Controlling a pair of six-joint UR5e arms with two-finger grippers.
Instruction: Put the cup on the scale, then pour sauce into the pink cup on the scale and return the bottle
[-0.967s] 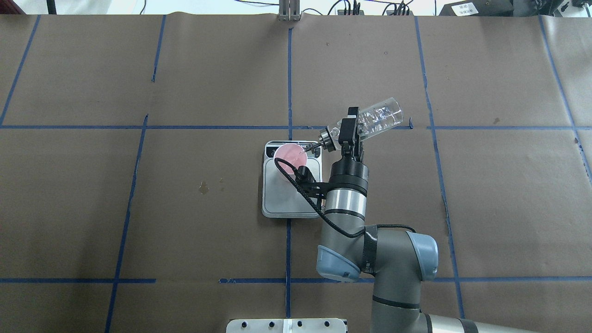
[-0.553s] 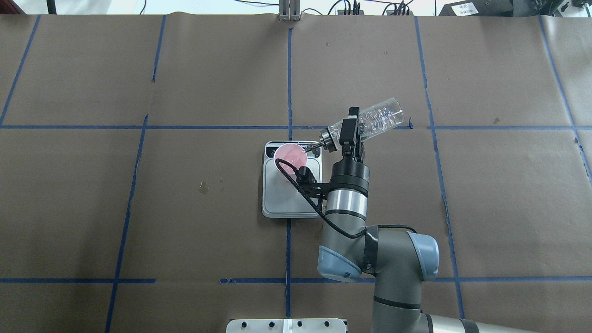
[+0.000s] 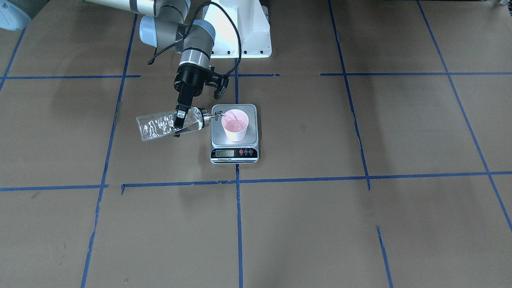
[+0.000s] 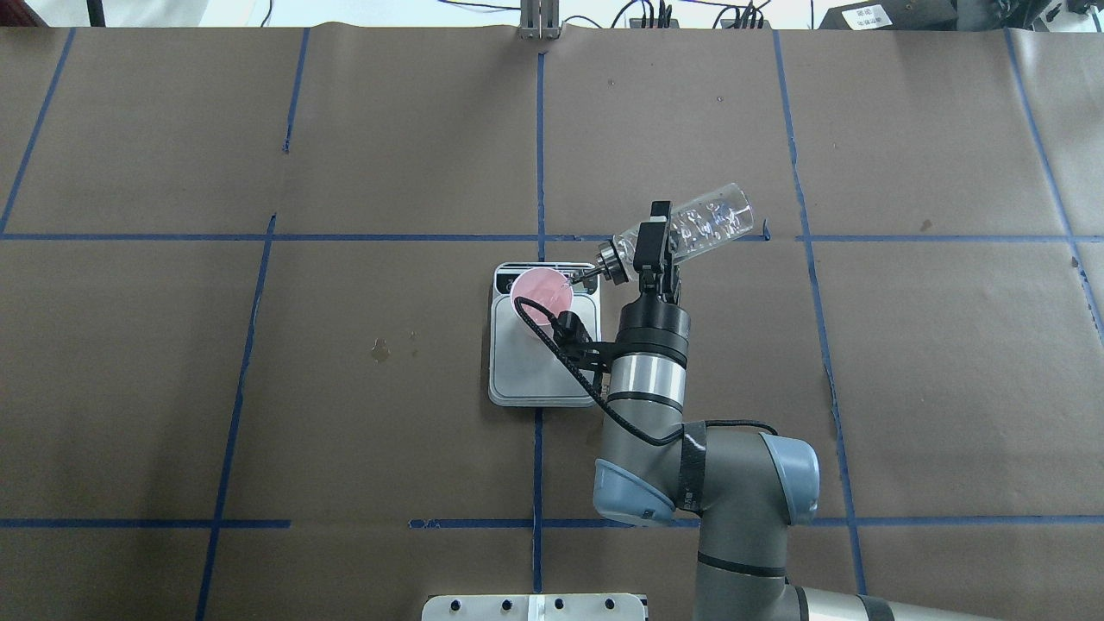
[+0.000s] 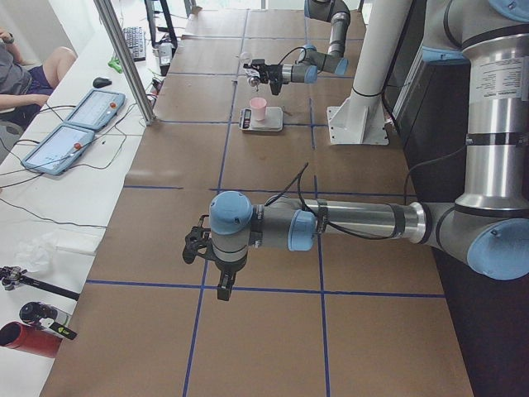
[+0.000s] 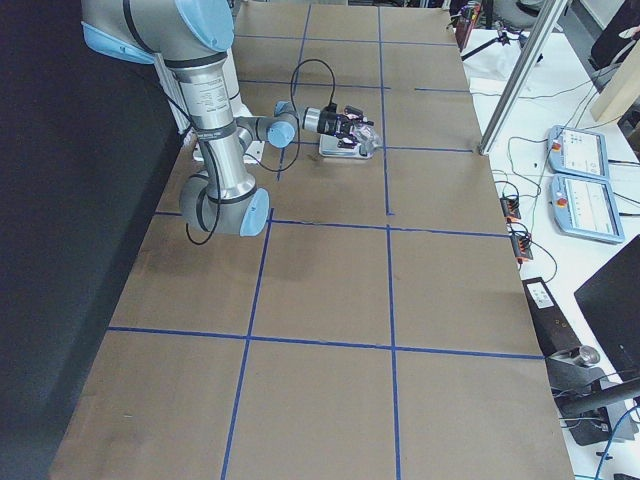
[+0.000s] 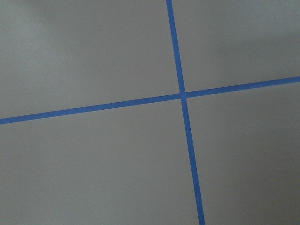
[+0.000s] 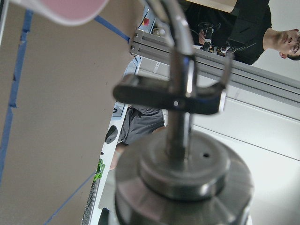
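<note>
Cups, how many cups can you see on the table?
1. The cup stands on the scale, under the spout of the tilted bottle that the right gripper holds. No other cup shows in any view.

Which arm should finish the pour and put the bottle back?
Right. The right gripper holds the tilted bottle, its spout over the cup on the scale. The left gripper hangs far off along the table.

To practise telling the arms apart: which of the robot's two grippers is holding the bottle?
The right gripper, shut on the tilted glass bottle with its spout over the pink cup; the left gripper hangs far off above the table.
</note>
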